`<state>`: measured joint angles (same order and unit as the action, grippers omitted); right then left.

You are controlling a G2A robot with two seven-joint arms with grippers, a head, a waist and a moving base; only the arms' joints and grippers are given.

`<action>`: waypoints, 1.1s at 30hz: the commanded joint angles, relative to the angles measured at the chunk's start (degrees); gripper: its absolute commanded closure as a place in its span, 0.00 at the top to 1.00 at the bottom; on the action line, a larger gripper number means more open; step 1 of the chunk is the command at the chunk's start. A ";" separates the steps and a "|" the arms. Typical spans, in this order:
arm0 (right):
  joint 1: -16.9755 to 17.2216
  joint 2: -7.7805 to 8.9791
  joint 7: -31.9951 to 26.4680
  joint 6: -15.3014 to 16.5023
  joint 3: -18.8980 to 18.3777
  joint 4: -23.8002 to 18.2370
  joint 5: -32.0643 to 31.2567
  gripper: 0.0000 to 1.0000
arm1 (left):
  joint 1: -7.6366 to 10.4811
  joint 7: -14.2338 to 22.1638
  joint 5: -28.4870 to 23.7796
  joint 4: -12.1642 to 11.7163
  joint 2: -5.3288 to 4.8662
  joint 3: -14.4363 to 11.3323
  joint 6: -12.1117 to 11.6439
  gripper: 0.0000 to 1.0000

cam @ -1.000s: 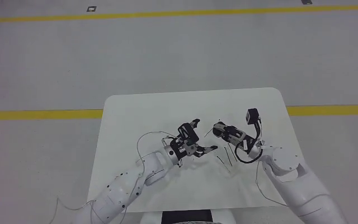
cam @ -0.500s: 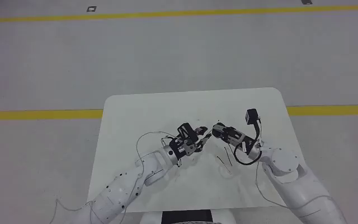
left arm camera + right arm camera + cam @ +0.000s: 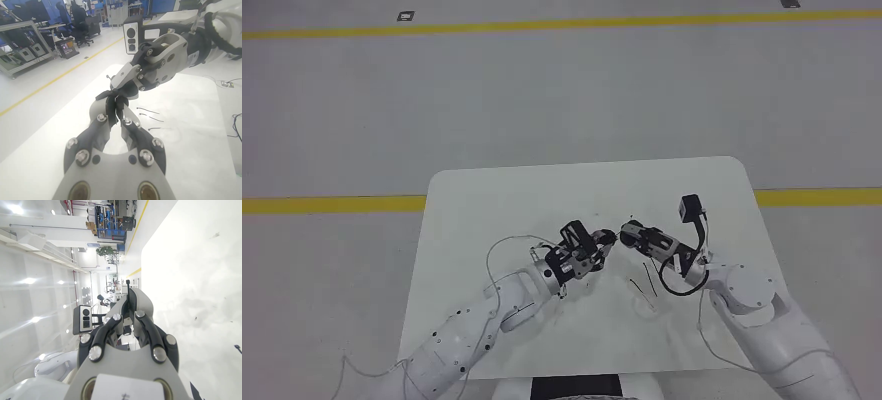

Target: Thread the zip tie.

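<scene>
Both claws meet tip to tip over the table (image 3: pixel 492 200), just right of the top view's centre.
The right gripper (image 3: pixel 130 293) is clamped on the black zip tie (image 3: pixel 128 288), whose head pokes out past its fingertips. The left gripper (image 3: pixel 115 100) has its fingers pressed together against those tips; the tie's tail is between them. Three spare zip ties (image 3: pixel 149 112) lie loose on the table, lower right of the claws.
</scene>
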<state>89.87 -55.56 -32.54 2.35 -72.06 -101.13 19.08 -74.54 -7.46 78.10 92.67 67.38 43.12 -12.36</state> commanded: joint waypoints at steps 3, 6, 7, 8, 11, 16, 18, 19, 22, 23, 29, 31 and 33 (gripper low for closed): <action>-0.03 -0.13 -0.23 -0.04 -0.02 0.02 -0.08 0.00 | 0.05 0.04 -0.01 -0.05 0.08 -0.12 -0.18 0.05; -0.06 -0.24 -0.43 -0.10 0.07 -0.02 -0.24 0.00 | 0.11 -0.05 -0.02 -0.14 0.13 -0.15 -0.23 0.06; -0.07 -0.27 -0.47 -0.12 0.08 -0.01 -0.28 0.00 | 0.12 -0.04 0.00 -0.16 0.15 -0.16 -0.22 0.06; -0.09 -0.30 -0.52 -0.14 0.09 -0.01 -0.30 0.00 | 0.13 -0.04 0.01 -0.17 0.16 -0.17 -0.22 0.06; -0.11 -0.39 -0.72 -0.20 0.08 0.02 -0.40 0.00 | 0.13 0.00 0.03 -0.19 0.20 -0.17 -0.19 0.06; -0.12 -0.54 -1.00 -0.37 0.13 0.02 -0.68 0.00 | 0.15 0.03 0.15 -0.22 0.25 -0.15 -0.28 0.00; -0.13 -0.60 -1.05 -0.45 0.15 0.05 -0.77 0.00 | 0.14 -0.01 0.16 -0.24 0.26 -0.14 -0.36 0.00; -0.13 -0.64 -1.08 -0.52 0.17 0.07 -0.82 0.00 | 0.14 -0.05 0.17 -0.26 0.27 -0.13 -0.42 0.00; -0.13 -0.73 -1.13 -0.72 0.20 0.18 -0.84 0.00 | 0.09 -0.19 0.05 -0.31 0.29 -0.08 -0.52 0.00; -0.12 -0.76 -1.08 -0.87 0.18 0.21 -0.79 0.00 | 0.03 -0.25 -0.08 -0.35 0.28 -0.02 -0.59 0.00; -0.12 -0.89 -1.09 -1.16 -0.27 0.26 -0.70 0.49 | -0.14 -0.36 -0.52 -0.42 0.20 0.49 -0.94 0.00; -0.10 -0.93 -1.14 -1.20 -0.44 0.23 -0.68 0.80 | -0.22 -0.36 -0.61 -0.38 0.19 0.60 -1.02 0.00; -0.08 -0.97 -1.12 -1.20 -0.60 0.18 -0.66 0.91 | -0.27 -0.37 -0.72 -0.36 0.18 0.69 -1.15 0.00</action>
<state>89.77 -56.51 -33.67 1.15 -72.59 -100.92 18.41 -74.79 -7.83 77.43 92.30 67.56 43.76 -13.44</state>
